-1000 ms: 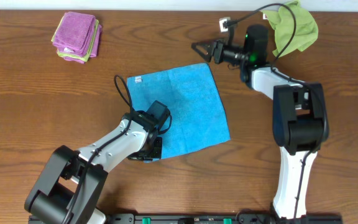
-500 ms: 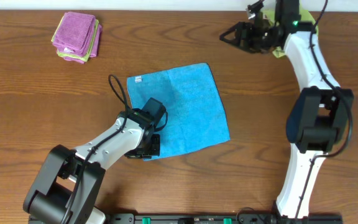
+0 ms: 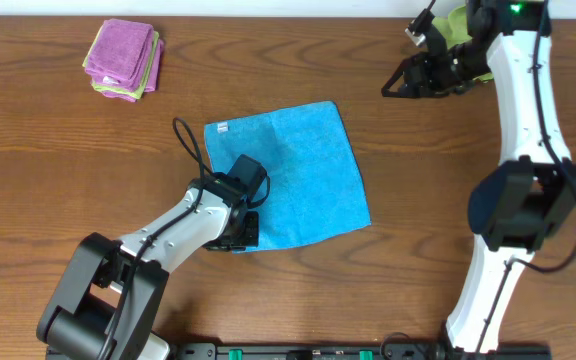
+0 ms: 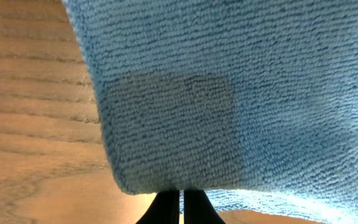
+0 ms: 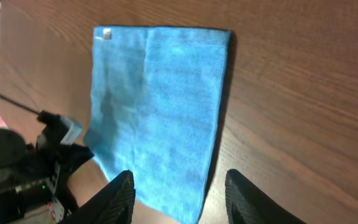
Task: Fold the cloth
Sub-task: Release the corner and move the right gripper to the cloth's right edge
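A blue cloth [image 3: 303, 170] lies spread flat in the middle of the wooden table. It also shows in the right wrist view [image 5: 160, 106] and fills the left wrist view [image 4: 229, 93]. My left gripper [image 3: 246, 232] is at the cloth's near left corner, its fingers [image 4: 182, 205] shut on the cloth's edge, which is lifted slightly. My right gripper [image 3: 393, 88] is open and empty, raised above the table to the right of the cloth's far right corner, its fingers [image 5: 179, 196] partly spread.
A stack of folded pink and green cloths [image 3: 124, 58] sits at the far left. A crumpled green cloth [image 3: 455, 25] lies at the far right behind my right arm. A white tag [image 3: 222, 127] marks the blue cloth's far left corner.
My right arm swung up and to the right, away from the cloth's far right corner, with its gripper open. My left gripper stayed at the near left corner.
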`<act>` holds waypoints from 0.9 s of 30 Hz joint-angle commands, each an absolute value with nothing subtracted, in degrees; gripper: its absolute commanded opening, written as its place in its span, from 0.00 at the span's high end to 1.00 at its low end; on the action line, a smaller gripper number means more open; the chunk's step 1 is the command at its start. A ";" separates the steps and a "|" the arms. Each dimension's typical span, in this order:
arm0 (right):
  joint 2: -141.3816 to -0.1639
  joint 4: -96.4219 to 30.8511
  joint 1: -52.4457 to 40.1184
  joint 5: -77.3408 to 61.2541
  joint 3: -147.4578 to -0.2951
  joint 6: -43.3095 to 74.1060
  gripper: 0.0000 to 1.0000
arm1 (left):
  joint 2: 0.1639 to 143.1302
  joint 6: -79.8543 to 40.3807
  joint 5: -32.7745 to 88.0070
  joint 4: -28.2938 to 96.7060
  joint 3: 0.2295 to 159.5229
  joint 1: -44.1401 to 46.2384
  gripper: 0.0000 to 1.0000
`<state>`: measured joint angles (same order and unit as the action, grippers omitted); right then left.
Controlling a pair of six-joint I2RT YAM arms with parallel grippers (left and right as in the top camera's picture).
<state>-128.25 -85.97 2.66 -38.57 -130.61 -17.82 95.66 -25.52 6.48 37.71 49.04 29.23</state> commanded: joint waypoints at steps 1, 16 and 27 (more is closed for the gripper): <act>-119.96 -86.63 3.62 -36.40 -130.15 -20.84 0.52 | 96.29 -26.00 6.02 36.34 48.16 28.84 0.95; -89.67 -64.99 2.31 -32.08 -73.06 -12.53 0.41 | 96.18 -25.80 7.18 35.27 48.16 28.84 0.94; -89.89 -52.25 -9.43 -12.67 -60.14 0.43 0.41 | 96.18 -25.76 7.29 36.62 48.16 28.84 0.94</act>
<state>-90.85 -52.84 -7.40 -19.79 -60.84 -3.73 95.61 -25.69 7.16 35.86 49.01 29.02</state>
